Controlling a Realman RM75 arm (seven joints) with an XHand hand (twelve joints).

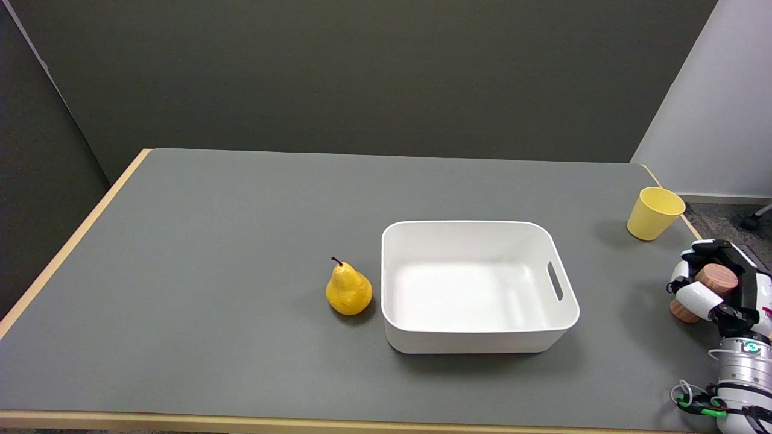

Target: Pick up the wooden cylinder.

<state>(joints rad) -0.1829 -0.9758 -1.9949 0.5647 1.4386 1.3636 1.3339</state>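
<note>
Fingers (693,296) of the right hand (721,289) are wrapped around the wooden cylinder (711,283), which it holds at the far right of the table (241,241), near the right edge. In the head view, the only one given, the cylinder sits tilted in the grip, its round pale-brown end face turned up and toward the camera, its lower end showing below a white finger that crosses its side. Whether that lower end touches the grey tabletop or hangs just above it cannot be told. The white arm comes in from the lower right corner, with a metal wrist ring and looped cables below the hand. Beyond the hand, toward the table's far right corner, stands a yellow cup (654,213), upright and open at the top, apart from the hand. Near the middle of the table rests a white bin (476,337) with rounded corners and a slot handle in its right wall; nothing lies inside it. Just beside the bin's left wall stands a yellow pear (348,291), stem up, close to the bin but not touching it. Dark grey walls rise behind the table, with a lighter panel at the upper right.
</note>
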